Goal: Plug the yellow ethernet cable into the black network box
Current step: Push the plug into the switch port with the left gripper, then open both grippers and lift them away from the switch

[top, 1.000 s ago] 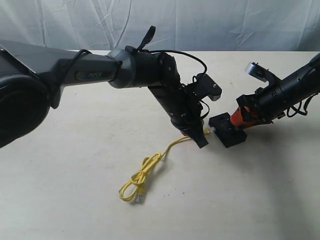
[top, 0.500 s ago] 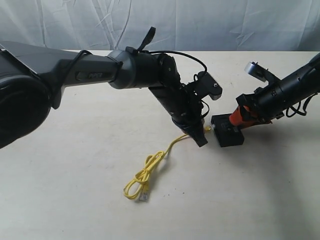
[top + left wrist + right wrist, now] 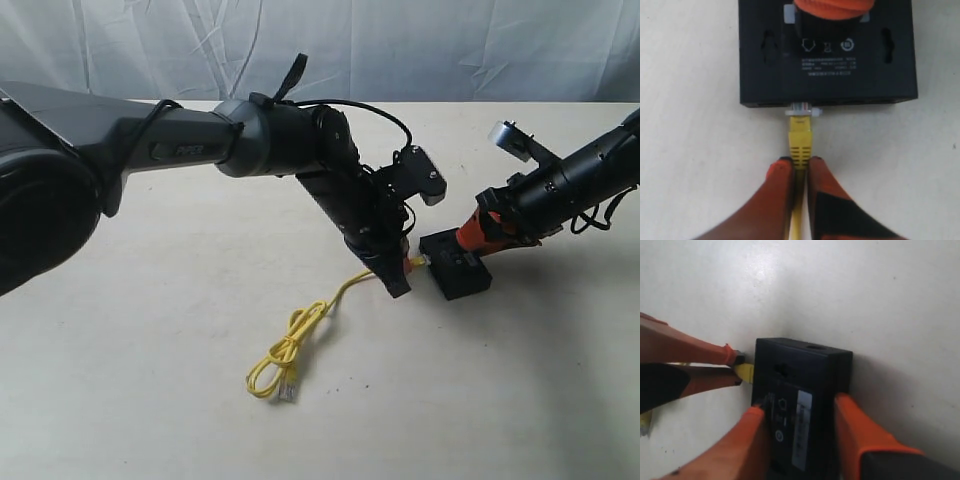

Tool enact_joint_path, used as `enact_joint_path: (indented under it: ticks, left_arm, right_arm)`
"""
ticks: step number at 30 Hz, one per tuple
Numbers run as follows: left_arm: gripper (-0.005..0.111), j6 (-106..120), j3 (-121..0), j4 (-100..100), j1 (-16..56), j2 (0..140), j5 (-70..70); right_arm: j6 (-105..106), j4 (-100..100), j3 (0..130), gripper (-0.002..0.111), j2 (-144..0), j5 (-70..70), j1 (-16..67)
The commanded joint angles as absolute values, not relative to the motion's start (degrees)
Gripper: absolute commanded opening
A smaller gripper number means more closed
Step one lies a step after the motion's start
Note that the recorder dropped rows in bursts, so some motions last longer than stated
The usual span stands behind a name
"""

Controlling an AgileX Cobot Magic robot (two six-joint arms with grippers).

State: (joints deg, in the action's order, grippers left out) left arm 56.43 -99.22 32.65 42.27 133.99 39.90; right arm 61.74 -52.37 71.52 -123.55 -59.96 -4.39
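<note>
The black network box (image 3: 458, 270) lies flat on the table, label side up. My right gripper (image 3: 472, 238) is part open on top of the box, its orange fingers (image 3: 852, 430) pressed against the box (image 3: 800, 385). My left gripper (image 3: 402, 272) is shut on the yellow ethernet cable (image 3: 345, 288) just behind its plug. In the left wrist view the fingertips (image 3: 785, 172) pinch the cable's yellow boot (image 3: 800, 140). The clear plug (image 3: 802, 109) sits at a port in the box's (image 3: 827, 75) side, its tip partly inside. The rest of the cable lies in a loose loop (image 3: 283, 357) with the free plug (image 3: 286, 394).
The pale table (image 3: 150, 330) spreads to the left and front. A wrinkled white cloth (image 3: 420, 45) hangs behind it. My left arm's thick dark links (image 3: 200, 140) reach in from the left across the middle.
The left gripper has kept the plug at the box's port. The box turned slightly under the right gripper. The cable loop was dragged a little to the right.
</note>
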Motion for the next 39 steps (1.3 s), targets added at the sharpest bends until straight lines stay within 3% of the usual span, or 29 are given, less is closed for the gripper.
enact_joint_path:
  ticks: [1, 4, 9, 12, 20, 23, 24, 26, 28, 33, 39]
  left_arm:
    - [0.000, 56.37, -99.09, 33.95, 42.35, 133.94, 38.90]
    - [0.005, 56.37, -99.09, 33.84, 42.38, 133.94, 38.90]
    - [0.027, 56.37, -99.09, 33.84, 42.38, 133.94, 38.64]
    - [0.030, 56.37, -99.09, 33.84, 42.38, 133.69, 38.51]
    - [0.029, 52.14, -99.09, 29.19, 40.64, 130.34, 40.70]
    - [0.022, 43.09, -99.09, 23.08, 38.46, 127.73, 44.08]
    - [0.017, 38.66, -99.09, 21.06, 37.73, 126.94, 44.76]
    - [0.001, 30.92, -99.09, 17.37, 35.68, 124.70, 45.91]
    - [0.000, 25.28, -99.09, 16.62, 33.71, 122.54, 46.56]
    - [0.000, 16.43, -98.37, 16.15, 29.36, 115.65, 51.57]
    - [0.000, 15.64, -88.16, 16.66, 25.71, 101.74, 49.03]
  right_arm:
    - [62.13, -53.54, 71.74, 0.039, -123.54, -60.85, -4.58]
    - [61.88, -53.54, 71.74, 0.039, -123.54, -60.32, -4.58]
    - [60.67, -52.29, 71.74, 0.039, -123.54, -59.11, -4.68]
    - [59.22, -51.16, 71.74, 0.039, -123.54, -57.85, -4.68]
    - [54.42, -47.78, 71.74, 0.039, -119.95, -55.21, -5.65]
    - [52.62, -47.78, 71.74, 0.038, -117.04, -56.40, -7.70]
    - [51.71, -47.78, 71.74, 0.034, -116.08, -57.11, -8.50]
    - [48.07, -47.78, 71.74, 0.014, -113.57, -59.08, -9.67]
    - [45.82, -47.78, 71.74, 0.000, -111.20, -61.55, -9.96]
    - [42.86, -46.92, 69.88, -0.001, -104.96, -63.43, -9.82]
    - [40.00, -43.93, 65.90, -0.001, -92.61, -62.22, -9.15]
